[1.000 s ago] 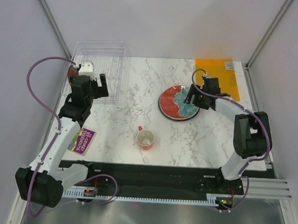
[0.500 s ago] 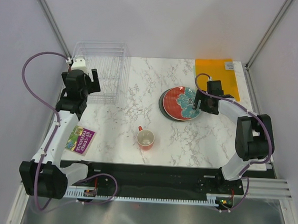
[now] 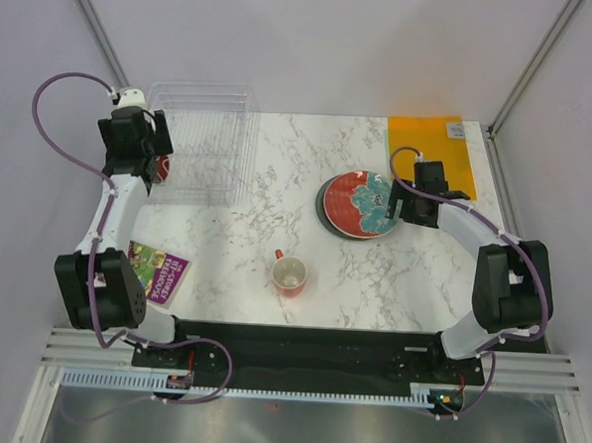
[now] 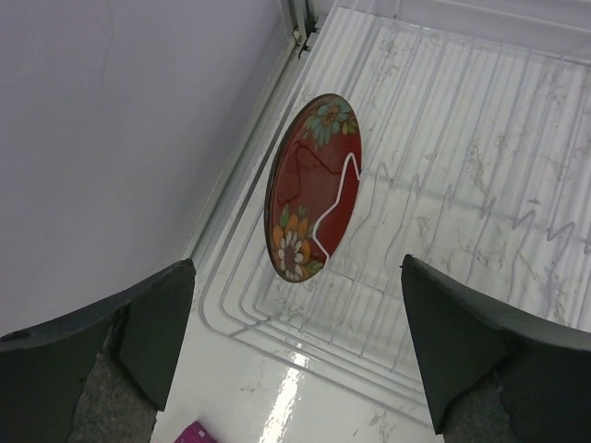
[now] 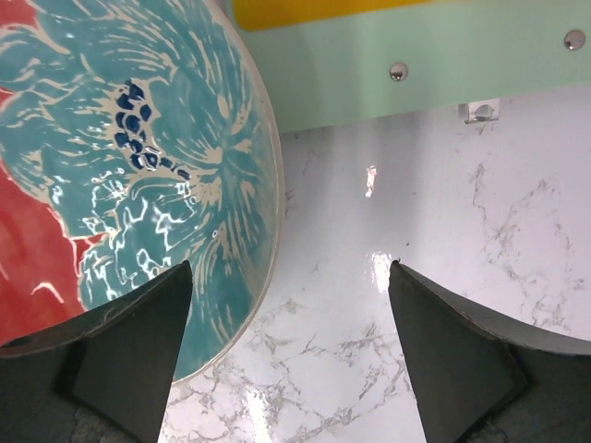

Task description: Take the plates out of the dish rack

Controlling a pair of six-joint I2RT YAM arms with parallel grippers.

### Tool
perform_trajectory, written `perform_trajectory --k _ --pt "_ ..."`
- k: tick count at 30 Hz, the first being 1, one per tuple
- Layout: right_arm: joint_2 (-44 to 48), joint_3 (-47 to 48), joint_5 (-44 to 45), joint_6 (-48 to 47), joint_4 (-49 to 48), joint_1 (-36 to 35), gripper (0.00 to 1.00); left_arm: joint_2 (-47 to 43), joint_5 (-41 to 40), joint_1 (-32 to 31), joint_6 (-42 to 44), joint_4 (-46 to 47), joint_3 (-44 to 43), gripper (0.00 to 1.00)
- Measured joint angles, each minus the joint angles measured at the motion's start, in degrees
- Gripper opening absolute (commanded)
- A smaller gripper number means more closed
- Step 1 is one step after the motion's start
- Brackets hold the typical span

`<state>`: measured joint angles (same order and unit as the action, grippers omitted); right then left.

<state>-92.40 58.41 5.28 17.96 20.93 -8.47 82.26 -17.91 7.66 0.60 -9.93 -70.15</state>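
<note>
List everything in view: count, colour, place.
dish rack: one, clear plastic with wire grid, table's far left
plate in rack: one, red floral, standing on edge at the rack's left side
plate stack: top plate red with teal flower, darker rim beneath, total unclear, centre right
mug: one, red, near centre
orange sheet: one, far right corner
leaflet: one, purple and green, near left
table: one, white marble
left gripper: black, open, above the racked plate
right gripper: black, open, over the stack's right edge
</note>
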Motion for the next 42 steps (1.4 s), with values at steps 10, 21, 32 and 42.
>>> perform_trajectory --k 10,21,32,42 --pt "3.52 -0.52 -2.99 0.07 -1.11 0.0 0.93 15.17 7.39 6.82 -2.67 1.44 -7.87 0.93" --pt "0.04 -1.2 -7.04 0.74 -4.17 0.0 0.93 21.97 12.9 8.02 -5.55 3.17 -10.82 0.91" --pt "-0.04 -1.38 -8.48 0.74 -4.63 0.0 0.92 26.71 11.78 8.15 -6.27 3.63 -13.18 0.54" --pt "-0.04 -1.64 -9.18 0.74 -4.68 0.0 0.92 27.32 9.64 8.68 -2.23 2.51 -13.35 0.02"
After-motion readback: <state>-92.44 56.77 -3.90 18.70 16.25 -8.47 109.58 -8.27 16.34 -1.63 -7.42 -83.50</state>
